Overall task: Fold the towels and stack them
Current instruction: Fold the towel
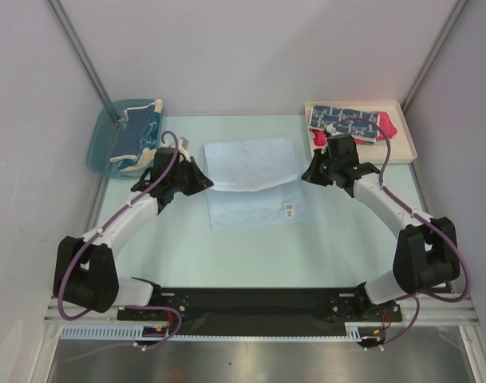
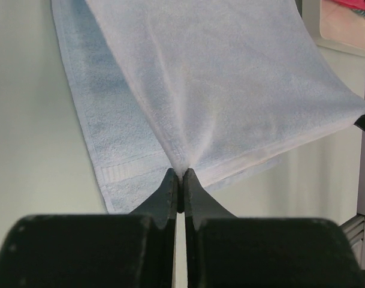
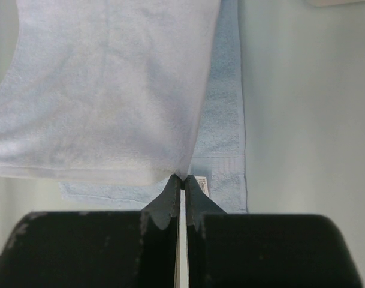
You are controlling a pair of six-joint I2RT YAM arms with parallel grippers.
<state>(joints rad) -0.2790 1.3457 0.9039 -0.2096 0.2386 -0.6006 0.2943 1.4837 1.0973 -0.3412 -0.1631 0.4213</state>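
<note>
plain light-blue towel (image 1: 250,179), translucent blue bin (image 1: 99,152), cream tray (image 1: 403,144), navy patterned towel (image 1: 346,121)

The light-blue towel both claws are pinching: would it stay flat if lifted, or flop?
Probably floppy: the light-blue towel sags between the left gripper and right gripper, puckering at each pinch. Likely light, since two small pinches carry it. Its terry surface looks grippy, not slippery.

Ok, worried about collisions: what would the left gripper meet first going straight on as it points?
The light-blue towel the left gripper pinches: its lifted fold lies straight ahead; depth beyond unclear.
</note>
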